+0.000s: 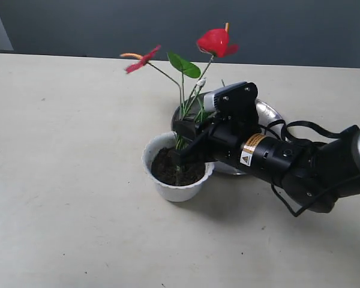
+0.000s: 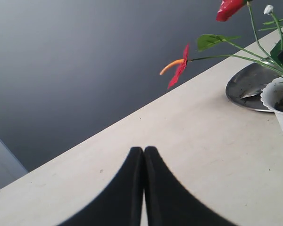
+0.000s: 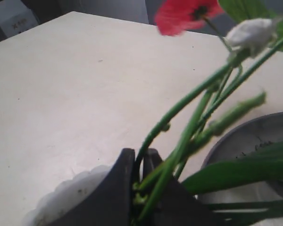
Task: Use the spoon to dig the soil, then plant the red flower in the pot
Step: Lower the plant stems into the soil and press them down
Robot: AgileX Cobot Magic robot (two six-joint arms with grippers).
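The red flower stands upright with its stems gathered low down, where the right gripper is clamped on them just above the soil. In the right wrist view the dark fingers press together around the green stems. One bloom leans toward the far edge of the tabletop, the other reaches out sideways toward the left edge. The soil fills the pot, whose scalloped white rim sits around it. The pot stands near the middle of the table, slightly toward the right edge. Just behind it, touching or nearly so, lies a round steel plate, mostly hidden by the right arm; in the left wrist view something silvery, perhaps the spoon, rests on it.

Bare tabletop stretches wide to the left and near edges. The left gripper hangs over that part, its fingers closed together on nothing.

A yellow warning label wraps the right arm; its writing is too small to read.
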